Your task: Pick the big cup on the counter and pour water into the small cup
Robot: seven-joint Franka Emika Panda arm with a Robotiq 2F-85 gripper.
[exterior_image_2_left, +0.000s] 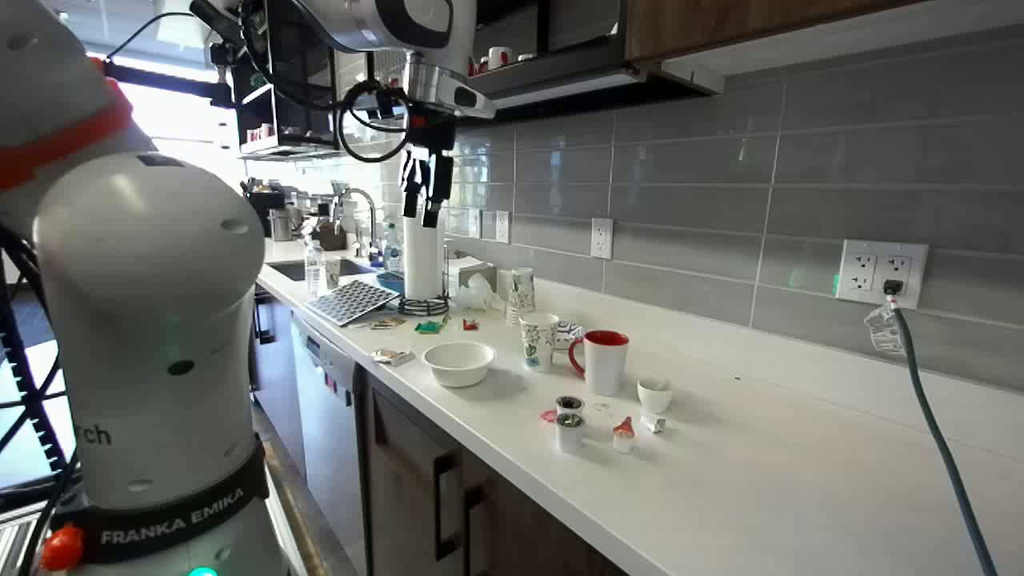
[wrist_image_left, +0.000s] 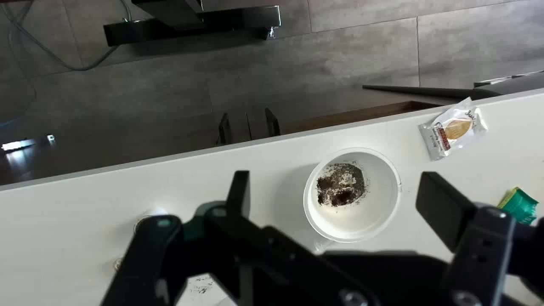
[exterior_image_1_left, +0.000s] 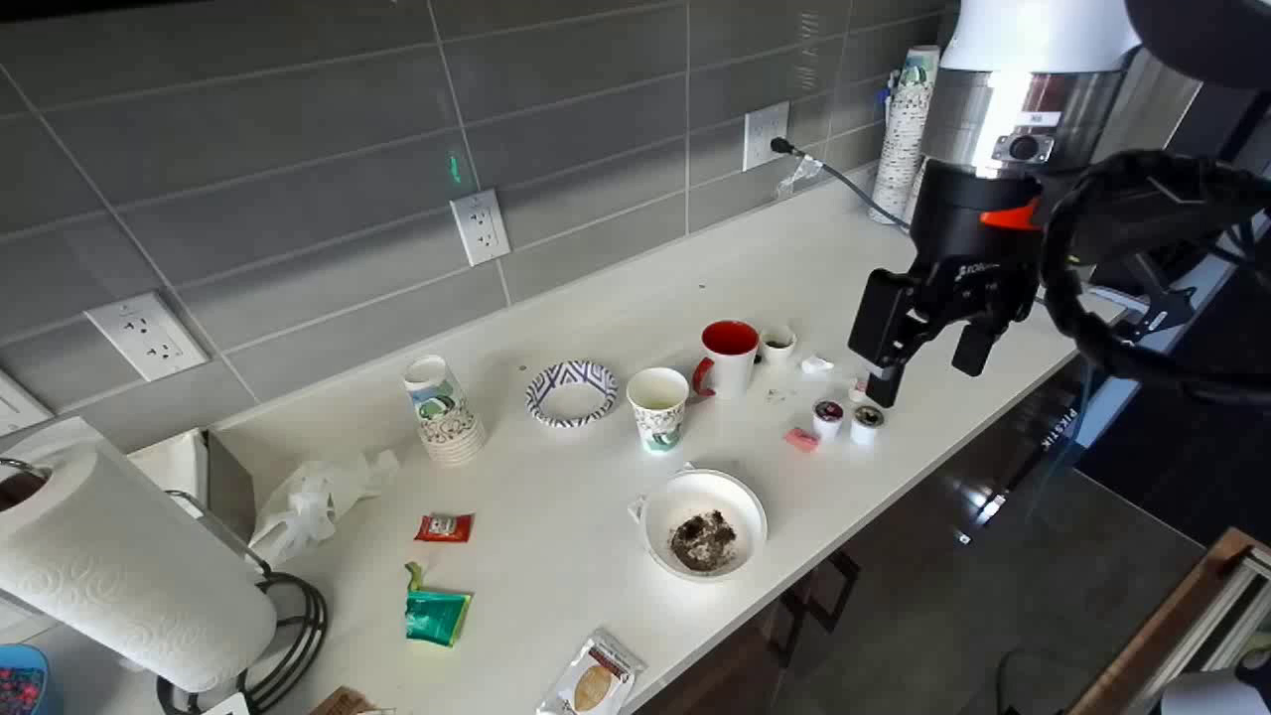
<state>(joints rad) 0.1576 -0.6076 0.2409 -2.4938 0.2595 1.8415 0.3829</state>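
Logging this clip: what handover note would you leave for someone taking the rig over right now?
Gripper: open, raised clear of the counter, holding nothing.
Where things are: the lone paper cup, the mug and the white cup all stand upright on the counter. The white cup is the smallest of these, beside the mug.
Done: no cup is in the grip. Whether any holds water can't be told.
Left: confirm which is meant as the big cup (not certain here), pick it, and pour into the small cup, probably the white cup.
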